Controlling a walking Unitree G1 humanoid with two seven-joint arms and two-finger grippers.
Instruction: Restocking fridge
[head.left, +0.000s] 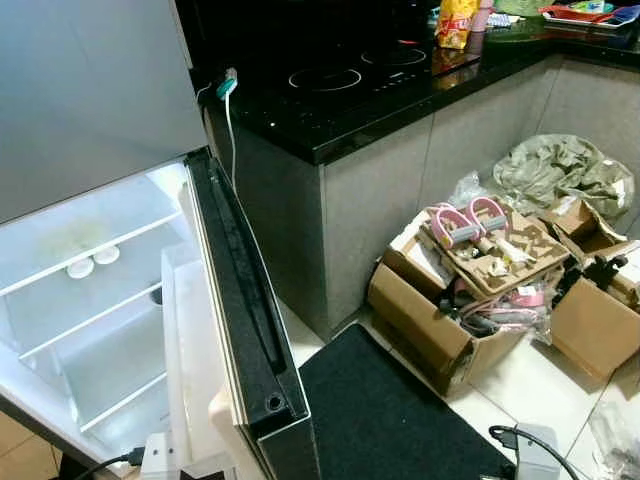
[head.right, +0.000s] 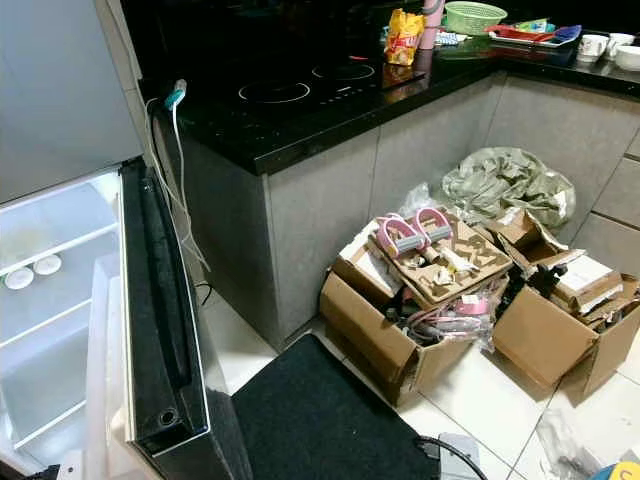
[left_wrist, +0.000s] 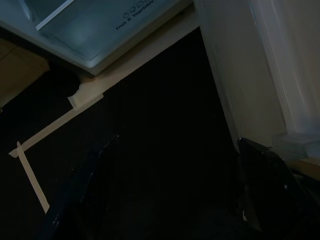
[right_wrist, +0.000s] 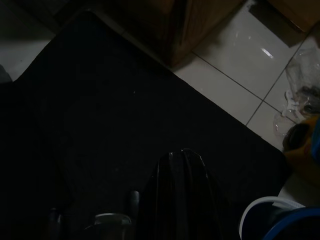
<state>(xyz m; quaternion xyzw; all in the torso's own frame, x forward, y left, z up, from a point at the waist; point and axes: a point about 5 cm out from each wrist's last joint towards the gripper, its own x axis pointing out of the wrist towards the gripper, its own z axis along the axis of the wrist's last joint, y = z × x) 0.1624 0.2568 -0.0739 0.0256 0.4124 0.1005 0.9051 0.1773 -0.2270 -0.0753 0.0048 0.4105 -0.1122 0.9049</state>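
Kitchen floor tiles (head.left: 520, 385) carry a black mat (head.left: 385, 415) lying between the open fridge (head.left: 90, 290) and a row of cardboard boxes (head.left: 440, 320) full of clutter. On the left the fridge stands with its door (head.left: 245, 320) swung wide, its white shelves lit, two small round white things (head.left: 92, 262) resting on the upper shelf. Beside it a grey-fronted table (head.left: 330, 100) with a black top holds a cooktop and a yellow snack bag (head.left: 455, 22). A white cable (head.left: 232, 130) hangs at its corner. The left gripper (left_wrist: 165, 190) hangs low near the fridge's vegetable drawer (left_wrist: 105, 30), its dark fingers spread apart and holding nothing. The right gripper (right_wrist: 175, 200) hangs over the mat; whether its fingers are apart I cannot tell.
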